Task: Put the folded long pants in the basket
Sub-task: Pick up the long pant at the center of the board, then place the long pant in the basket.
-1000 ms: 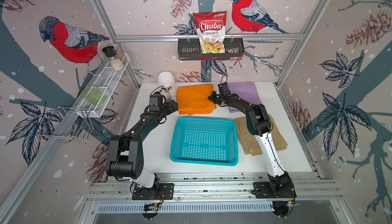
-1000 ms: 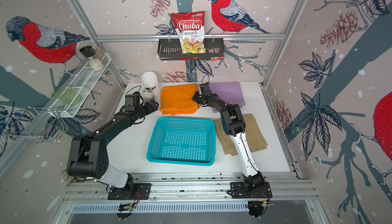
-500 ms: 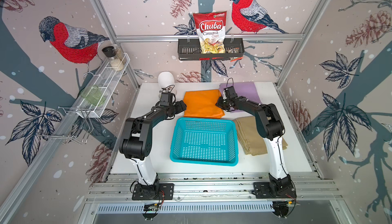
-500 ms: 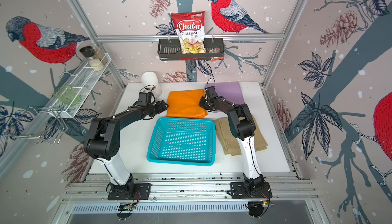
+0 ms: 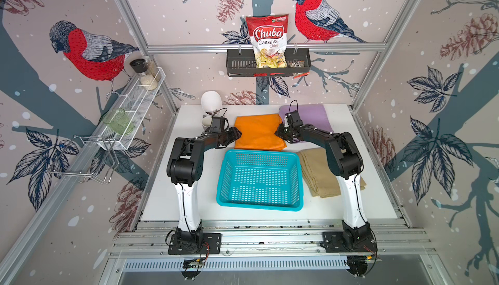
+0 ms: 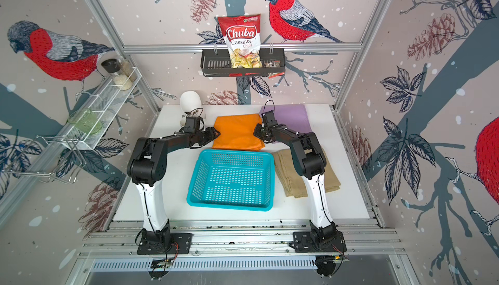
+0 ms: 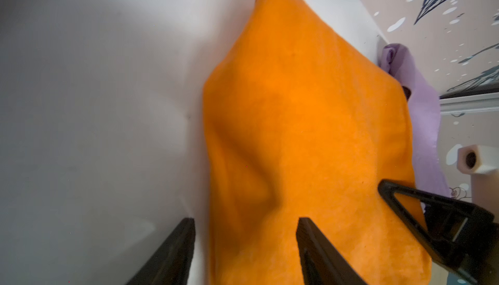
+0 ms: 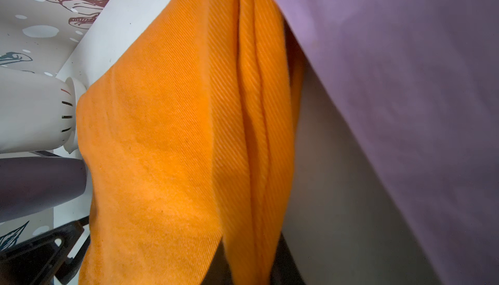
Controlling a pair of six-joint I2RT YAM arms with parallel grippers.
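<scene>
Basket point(image 5: 259, 205): empty, front-centre of counter point(image 5: 199, 183).
Khaki pants point(image 5: 316, 173): flat, just beside Basket, R side.
Orange pants point(image 5: 259, 132): on counter just behind Basket; est. soft, light, saggy.
L tool point(image 7: 245, 221): jaws apart, straddling its L edge.
R tool point(image 8: 252, 264): clamped on its R-edge fold layers.
Grip pts: both side edges, all layers.
Lilac pants point(image 5: 310, 113): rear R.

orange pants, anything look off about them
Yes, slightly: the orange pants are rumpled, not flat. A raised crease bulges by the left gripper, whose open jaws straddle one edge, while the right gripper pinches the opposite edge's layers.
</scene>
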